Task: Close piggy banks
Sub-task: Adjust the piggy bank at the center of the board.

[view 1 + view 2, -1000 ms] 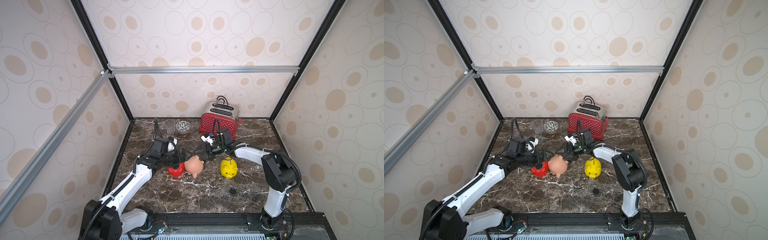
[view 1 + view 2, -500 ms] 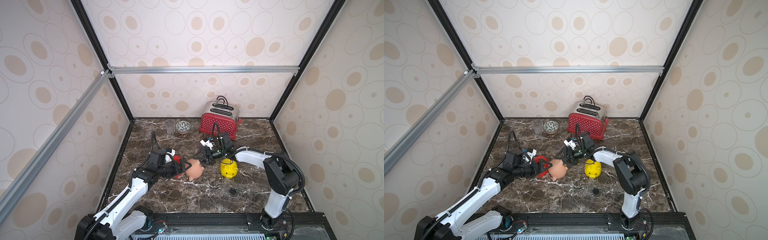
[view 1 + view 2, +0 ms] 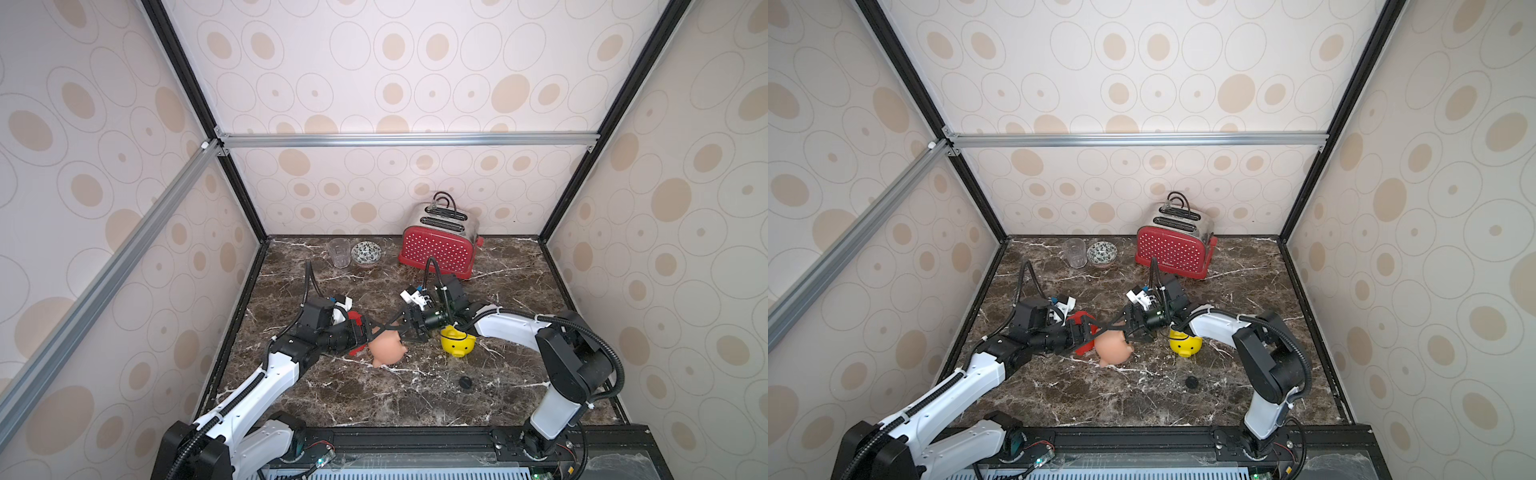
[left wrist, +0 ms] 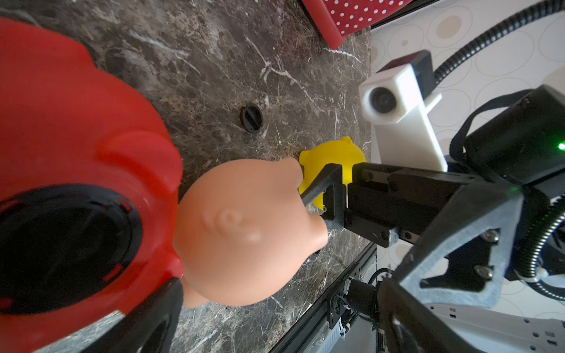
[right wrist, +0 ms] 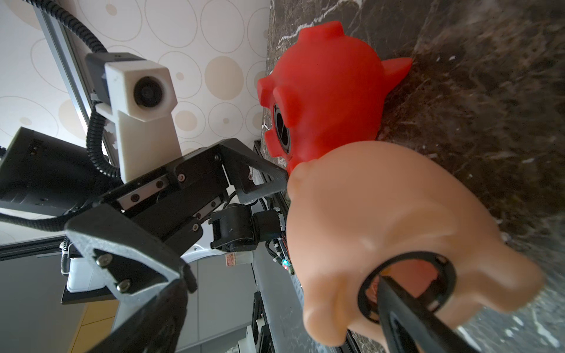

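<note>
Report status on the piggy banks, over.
Both jaws open: left gripper and right gripper flank pink piggy bank. Its belly hole unplugged; black plug loose on table. Red piggy bank crowds it.

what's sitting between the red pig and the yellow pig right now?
The pale pink pig, tipped on its side; both top views show it.

Bare marble (image 3: 353,399) around black plug (image 3: 465,381)

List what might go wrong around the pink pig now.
A finger of the open right gripper crosses the open belly hole of the pink pig and may snag its rim. That pig lies on its side beside the red pig, so a nudge may roll both. The black plug lies apart, unheld.
</note>
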`<control>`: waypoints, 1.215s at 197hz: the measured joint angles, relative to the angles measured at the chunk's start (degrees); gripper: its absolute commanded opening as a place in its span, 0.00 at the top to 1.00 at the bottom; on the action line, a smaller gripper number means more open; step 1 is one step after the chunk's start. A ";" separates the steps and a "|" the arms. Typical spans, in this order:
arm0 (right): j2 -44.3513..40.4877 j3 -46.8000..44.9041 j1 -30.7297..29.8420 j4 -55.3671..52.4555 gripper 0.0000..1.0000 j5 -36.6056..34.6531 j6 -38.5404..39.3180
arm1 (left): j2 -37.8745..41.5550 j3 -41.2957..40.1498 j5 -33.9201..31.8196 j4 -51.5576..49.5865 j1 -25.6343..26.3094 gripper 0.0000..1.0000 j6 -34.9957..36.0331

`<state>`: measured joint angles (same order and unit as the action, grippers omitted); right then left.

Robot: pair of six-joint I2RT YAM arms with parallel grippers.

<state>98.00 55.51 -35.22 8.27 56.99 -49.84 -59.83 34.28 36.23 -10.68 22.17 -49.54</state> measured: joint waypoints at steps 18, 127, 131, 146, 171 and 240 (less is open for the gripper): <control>-0.81 -0.13 -0.26 0.07 0.03 -1.16 -1.29 | -0.74 0.00 -0.04 1.05 0.72 0.01 -0.52; -1.57 -0.20 -1.75 -0.55 0.04 -3.04 -2.80 | -3.67 0.85 -4.44 -0.98 4.98 0.00 -0.79; -1.57 -0.20 -1.79 -0.55 0.04 -3.04 -2.80 | -3.61 0.92 -4.52 -1.20 4.98 0.00 -0.68; -1.57 -0.20 -1.86 -0.61 0.04 -3.04 -2.80 | -3.58 1.44 -4.79 -2.32 5.01 0.01 -0.39; -1.57 -0.20 -1.92 -0.55 0.05 -3.06 -2.80 | -3.45 2.21 -5.68 -3.91 5.14 0.01 0.13; -1.57 -0.20 -1.97 -0.52 0.05 -3.23 -2.80 | -2.60 5.42 -9.11 -8.72 5.20 0.01 1.70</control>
<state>96.42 55.31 -37.19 7.75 53.76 -52.64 -62.43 39.70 27.11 -19.40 27.38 -47.83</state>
